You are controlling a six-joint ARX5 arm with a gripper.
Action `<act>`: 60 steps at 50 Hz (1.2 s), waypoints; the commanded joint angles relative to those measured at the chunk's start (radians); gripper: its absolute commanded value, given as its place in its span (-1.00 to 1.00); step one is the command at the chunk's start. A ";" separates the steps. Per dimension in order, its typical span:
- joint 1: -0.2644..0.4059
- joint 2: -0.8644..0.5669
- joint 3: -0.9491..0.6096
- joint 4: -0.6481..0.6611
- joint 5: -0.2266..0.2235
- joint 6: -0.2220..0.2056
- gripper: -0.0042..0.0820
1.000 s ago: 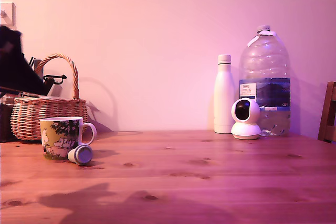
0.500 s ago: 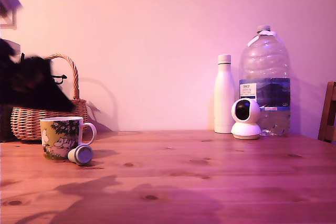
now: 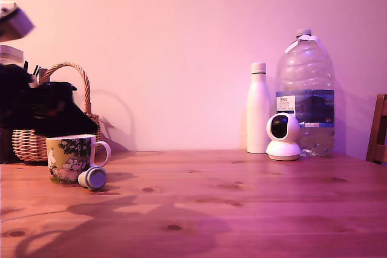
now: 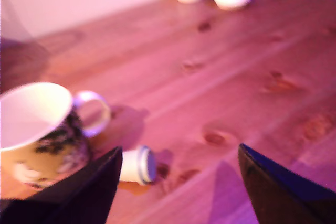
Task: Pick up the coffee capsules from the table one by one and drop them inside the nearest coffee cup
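Since half a second ago: gripper (image 4: 176, 182) lower, nearer the coffee cup (image 3: 71, 158). Coffee capsule (image 4: 137, 165): on its side on the tabletop (image 3: 242, 197), touching the cup's base, foil face away from it; below the gripper, nearer one finger. Gripper partly open, empty

Yellow-green foliage-printed mug (image 3: 71, 158) (white rim, handle), pale capsule (image 3: 92, 177), reddish-brown knotted table (image 3: 242, 197).

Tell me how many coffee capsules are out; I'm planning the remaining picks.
1. The coffee capsule lies on its side on the table, beside the mug. Whether any sit inside the mug cannot be seen.
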 commanded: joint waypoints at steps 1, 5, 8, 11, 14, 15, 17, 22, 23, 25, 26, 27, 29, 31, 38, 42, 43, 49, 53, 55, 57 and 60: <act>0.017 0.032 -0.033 0.028 0.021 0.008 0.58; 0.039 0.068 -0.035 0.051 0.051 0.008 0.58; 0.050 0.101 -0.035 0.080 0.065 0.008 0.58; 0.060 0.137 -0.035 0.118 0.074 0.008 0.58; 0.069 0.177 -0.035 0.155 0.077 0.008 0.58; 0.072 0.193 -0.035 0.170 0.077 0.008 0.58; 0.078 0.221 -0.035 0.191 0.081 0.007 0.58; 0.088 0.286 -0.035 0.247 0.088 0.007 0.58; 0.089 0.297 -0.035 0.257 0.088 0.007 0.58; 0.089 0.317 -0.035 0.280 0.089 0.007 0.58; 0.089 0.327 -0.035 0.289 0.091 0.007 0.58; 0.089 0.336 -0.035 0.299 0.092 0.006 0.58; 0.090 0.352 -0.035 0.318 0.095 0.006 0.58; 0.092 0.367 -0.035 0.336 0.098 0.003 0.58; 0.101 0.401 -0.035 0.388 0.106 -0.016 0.58; 0.107 0.416 -0.032 0.409 0.107 -0.028 0.58; 0.109 0.418 -0.029 0.410 0.108 -0.028 0.58; 0.113 0.435 -0.009 0.411 0.116 -0.039 0.58; 0.113 0.447 0.012 0.408 0.121 -0.041 0.58; 0.113 0.457 0.026 0.403 0.125 -0.041 0.58; 0.114 0.472 0.039 0.400 0.134 -0.041 0.58; 0.116 0.496 0.055 0.401 0.141 -0.041 0.58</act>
